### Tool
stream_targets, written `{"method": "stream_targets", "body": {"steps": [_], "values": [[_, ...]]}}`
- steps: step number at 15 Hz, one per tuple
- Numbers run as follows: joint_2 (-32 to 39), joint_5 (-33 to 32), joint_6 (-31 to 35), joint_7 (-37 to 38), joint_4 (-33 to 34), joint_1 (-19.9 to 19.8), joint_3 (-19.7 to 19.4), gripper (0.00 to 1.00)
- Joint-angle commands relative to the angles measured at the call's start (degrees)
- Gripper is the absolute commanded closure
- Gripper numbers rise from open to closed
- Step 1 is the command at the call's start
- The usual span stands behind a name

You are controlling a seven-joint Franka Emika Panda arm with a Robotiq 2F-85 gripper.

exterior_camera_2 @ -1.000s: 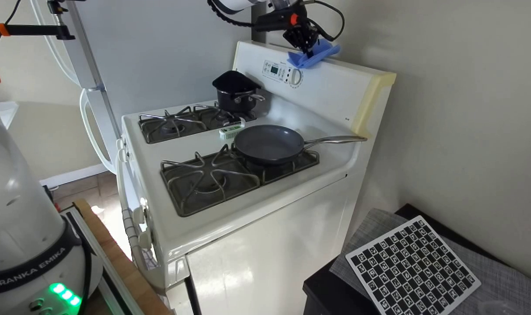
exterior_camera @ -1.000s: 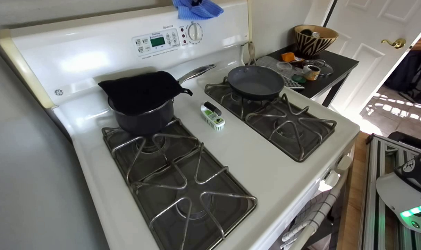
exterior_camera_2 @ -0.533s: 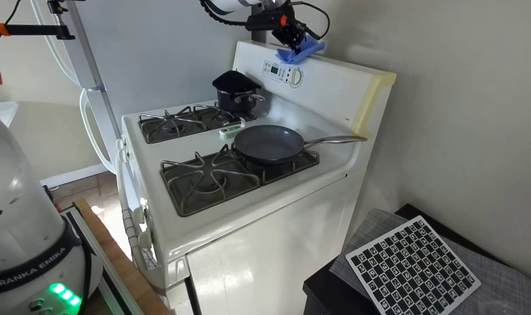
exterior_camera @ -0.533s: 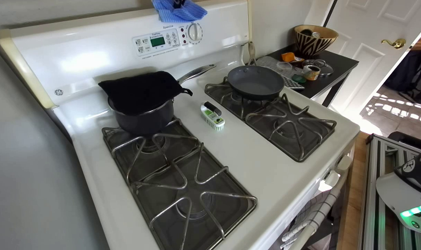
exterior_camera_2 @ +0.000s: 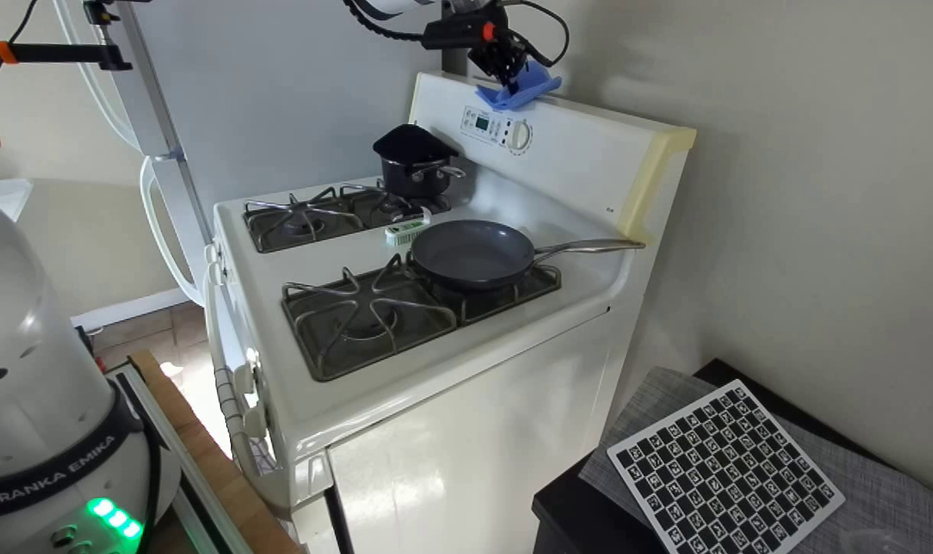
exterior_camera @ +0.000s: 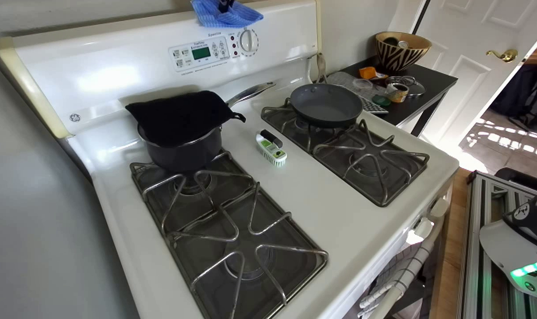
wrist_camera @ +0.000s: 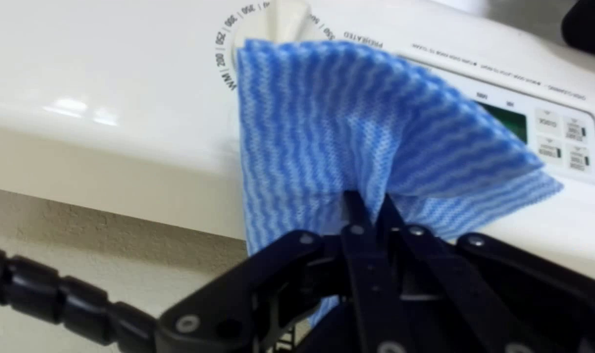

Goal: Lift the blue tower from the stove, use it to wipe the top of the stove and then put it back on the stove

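A blue striped towel (wrist_camera: 317, 122) is pinched in my gripper (wrist_camera: 369, 200), whose fingers are shut on a fold of it. The towel spreads out at the top of the stove's white backguard (wrist_camera: 130, 127), covering part of the oven knob in the wrist view. The towel also shows in both exterior views (exterior_camera: 226, 17) (exterior_camera_2: 541, 78), at the backguard's top edge above the control panel. How firmly it presses there I cannot tell. In an exterior view my gripper (exterior_camera_2: 511, 86) points down into the towel. The white stove (exterior_camera: 321, 195) stands below.
A dark pot (exterior_camera: 184, 148) with a black cloth (exterior_camera: 179, 117) over it stands on a back burner. A grey pan (exterior_camera: 326, 104) sits on another back burner. A green-white brush (exterior_camera: 272, 149) lies between the burner grates. The wall (exterior_camera_2: 743, 192) is close behind the backguard.
My gripper and the towel have moved left along the backguard's top in both exterior views, mostly in the first half second. The towel stays in the gripper. The other things have not moved.
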Motion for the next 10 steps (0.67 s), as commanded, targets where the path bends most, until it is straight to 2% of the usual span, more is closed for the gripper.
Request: {"method": "stream_targets", "body": {"steps": [1,10], "values": [[-7.7,1.6,-4.3,0.0,-6.9,1.0,1.1,1.0],[-20.8,1.0,-16.3,6.0,-17.5,1.0,5.1,1.0]]}}
